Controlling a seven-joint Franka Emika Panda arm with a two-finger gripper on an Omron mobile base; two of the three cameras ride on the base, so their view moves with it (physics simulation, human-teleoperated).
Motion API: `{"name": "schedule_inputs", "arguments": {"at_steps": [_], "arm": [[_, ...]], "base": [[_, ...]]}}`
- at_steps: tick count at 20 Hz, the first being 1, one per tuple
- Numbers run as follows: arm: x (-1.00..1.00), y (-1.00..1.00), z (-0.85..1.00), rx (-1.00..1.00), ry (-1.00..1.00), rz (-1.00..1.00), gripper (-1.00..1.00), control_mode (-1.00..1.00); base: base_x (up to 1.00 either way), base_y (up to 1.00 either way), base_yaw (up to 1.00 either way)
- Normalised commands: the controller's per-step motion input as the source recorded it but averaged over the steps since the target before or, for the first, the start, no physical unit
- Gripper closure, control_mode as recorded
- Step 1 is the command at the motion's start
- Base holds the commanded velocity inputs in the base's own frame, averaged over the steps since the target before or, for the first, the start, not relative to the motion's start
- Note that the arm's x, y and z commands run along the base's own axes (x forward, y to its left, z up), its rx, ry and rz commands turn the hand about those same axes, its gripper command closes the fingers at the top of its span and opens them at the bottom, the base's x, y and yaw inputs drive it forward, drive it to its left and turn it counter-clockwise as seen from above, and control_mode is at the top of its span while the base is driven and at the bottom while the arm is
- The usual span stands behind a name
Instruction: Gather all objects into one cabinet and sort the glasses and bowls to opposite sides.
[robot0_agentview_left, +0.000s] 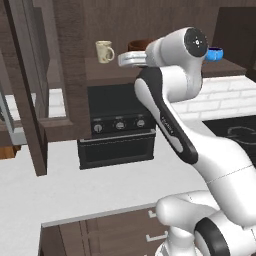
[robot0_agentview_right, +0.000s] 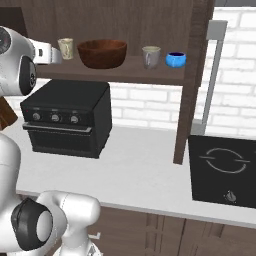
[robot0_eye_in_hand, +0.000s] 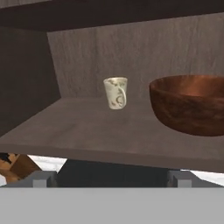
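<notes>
While empty — jaws wide apart

Both base views flank the cabinet shelf (robot0_agentview_right: 125, 74); hand view faces it closely.

The arm (robot0_agentview_left: 170, 125) is glossy white with rounded, swollen link shells, black bands and a long black stripe bearing small pale lettering, and dark round joint caps, one dotted with tiny light marks.
</notes>
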Motion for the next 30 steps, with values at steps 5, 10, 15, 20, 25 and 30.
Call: {"name": "schedule_inputs", "arguments": {"at_steps": [5, 10, 15, 20, 25, 30], "arm": [[0.03, 0.23, 0.00, 0.00, 0.01, 0.03, -1.00, -1.00], [0.09, 0.10, 0.00, 0.00, 0.00, 0.00, -1.00, -1.00], [0.13, 0.15, 0.00, 0.00, 0.00, 0.00, -1.00, -1.00], [0.16, 0.21, -0.01, -0.01, 0.01, 0.00, -1.00, -1.00], [0.18, 0.15, 0.00, 0.00, 0.00, 0.00, -1.00, -1.00], [0.32, 0.01, 0.00, 0.00, 0.00, 0.00, -1.00, -1.00]], "base": [[0.00, 0.00, 0.00], [0.00, 0.00, 0.00], [0.00, 0.00, 0.00], [0.00, 0.00, 0.00], [0.00, 0.00, 0.00], [0.00, 0.00, 0.00]]}}
